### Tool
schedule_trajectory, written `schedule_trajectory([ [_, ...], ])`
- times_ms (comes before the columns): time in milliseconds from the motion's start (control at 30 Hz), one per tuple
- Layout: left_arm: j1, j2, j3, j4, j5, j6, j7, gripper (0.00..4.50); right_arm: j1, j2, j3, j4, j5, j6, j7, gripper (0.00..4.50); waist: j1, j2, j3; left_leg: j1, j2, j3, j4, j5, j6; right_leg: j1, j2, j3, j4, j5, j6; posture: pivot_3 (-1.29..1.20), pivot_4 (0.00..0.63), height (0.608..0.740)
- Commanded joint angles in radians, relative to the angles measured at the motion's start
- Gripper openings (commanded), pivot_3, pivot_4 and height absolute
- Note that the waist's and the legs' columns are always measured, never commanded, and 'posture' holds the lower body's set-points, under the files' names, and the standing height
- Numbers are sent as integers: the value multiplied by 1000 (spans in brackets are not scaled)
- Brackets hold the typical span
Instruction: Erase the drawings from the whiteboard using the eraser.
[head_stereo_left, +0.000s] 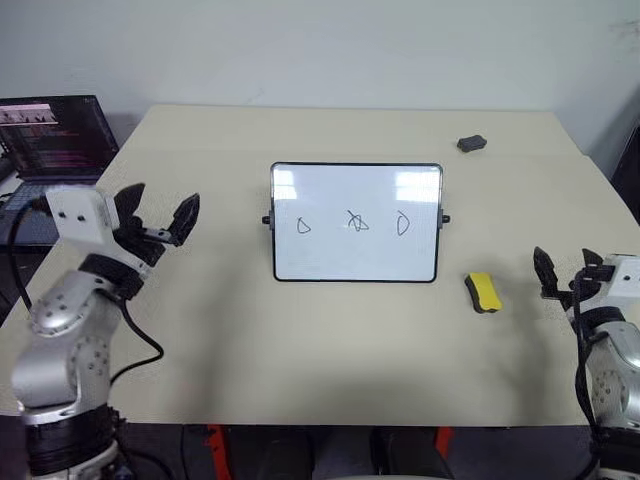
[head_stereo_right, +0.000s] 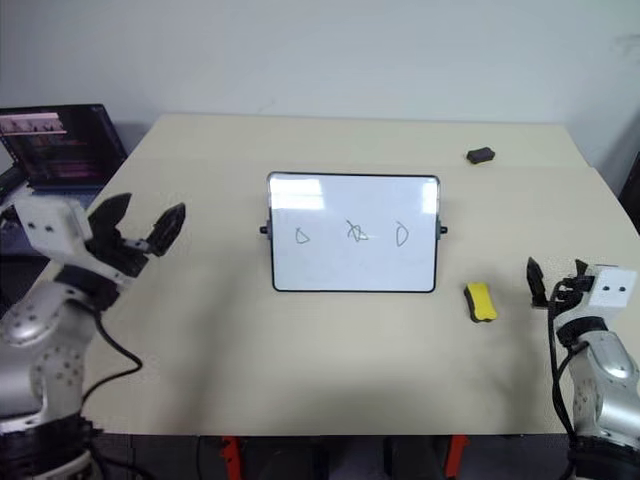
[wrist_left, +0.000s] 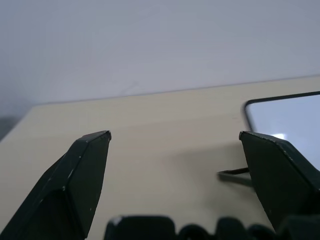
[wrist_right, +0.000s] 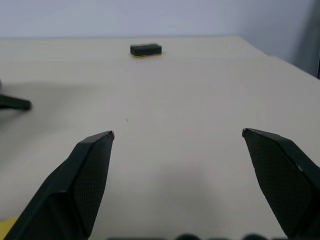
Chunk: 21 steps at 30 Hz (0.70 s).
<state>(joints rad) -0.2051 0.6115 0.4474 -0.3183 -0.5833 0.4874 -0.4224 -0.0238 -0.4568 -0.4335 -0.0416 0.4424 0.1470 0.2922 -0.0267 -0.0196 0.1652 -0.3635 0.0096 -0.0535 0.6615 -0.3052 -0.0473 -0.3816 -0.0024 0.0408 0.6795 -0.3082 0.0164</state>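
Note:
The whiteboard (head_stereo_left: 340, 258) stands propped at the middle of the table, its black frame around three small black drawings (head_stereo_left: 357, 221) in a row. To its right the yellow-topped eraser (head_stereo_left: 483, 292) lies flat on the table. My left gripper (head_stereo_left: 163, 200) hovers open and empty above the table's left side, well left of the board, whose corner (wrist_left: 285, 117) shows beyond its fingers. My right gripper (head_stereo_left: 566, 258) is open and empty near the table's right edge, a short way right of the eraser, a yellow sliver of which (wrist_right: 5, 226) appears beside one finger.
A dark grey lump (head_stereo_left: 472, 143) lies at the far right of the table, also ahead of my right gripper (wrist_right: 145, 49). An open laptop (head_stereo_left: 55, 135) sits off the table's left edge. The beige table (head_stereo_left: 300, 350) is bare in front of the board.

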Motion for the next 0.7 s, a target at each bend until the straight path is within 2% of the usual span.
schedule_trajectory([
  [33, -45, 47, -22, -84, -167, 139, -76, 4500, 37, 0, -33, -132, 67, 108, -24, 4475, 0, 0, 0, 0, 0, 0, 0, 0, 0, 0, 0, 0, 0, 0, 0, 0, 150, 740],
  [133, -58, 115, -83, -128, -265, 233, -196, 4500, 69, -16, -40, -241, 166, 213, 9, 4475, -1, 1, 1, 0, 0, 0, 0, 0, 0, 0, 0, 0, 0, 0, 0, 0, 150, 740],
  [300, -76, 224, -197, -150, -315, 291, -393, 4500, 123, -81, -42, -399, 281, 398, 23, 4475, -4, 4, 3, 0, 0, 0, 0, 0, 0, -1, 1, 1, 1, 0, 0, 0, 150, 740],
  [400, -67, 282, -311, -187, -251, 255, -522, 4500, 143, -143, 16, -459, 306, 512, 42, 4475, -5, 4, 3, 0, 0, 0, 0, 0, 0, -1, 2, 1, 0, 0, 0, 0, 150, 740],
  [500, -81, 287, -402, -183, -179, 204, -575, 4500, 130, -158, 57, -488, 314, 603, 4, 4475, -4, 4, 3, 0, 0, 1, 0, 0, 0, -1, 2, 1, 0, 0, 0, 0, 150, 740],
  [700, -103, 258, -501, -168, -109, 149, -640, 4500, 42, -57, 123, -517, 239, 662, -176, 4475, -5, 2, 4, -2, 0, 1, 0, 0, 1, -3, 2, 2, 0, 0, 0, 0, 150, 740],
])
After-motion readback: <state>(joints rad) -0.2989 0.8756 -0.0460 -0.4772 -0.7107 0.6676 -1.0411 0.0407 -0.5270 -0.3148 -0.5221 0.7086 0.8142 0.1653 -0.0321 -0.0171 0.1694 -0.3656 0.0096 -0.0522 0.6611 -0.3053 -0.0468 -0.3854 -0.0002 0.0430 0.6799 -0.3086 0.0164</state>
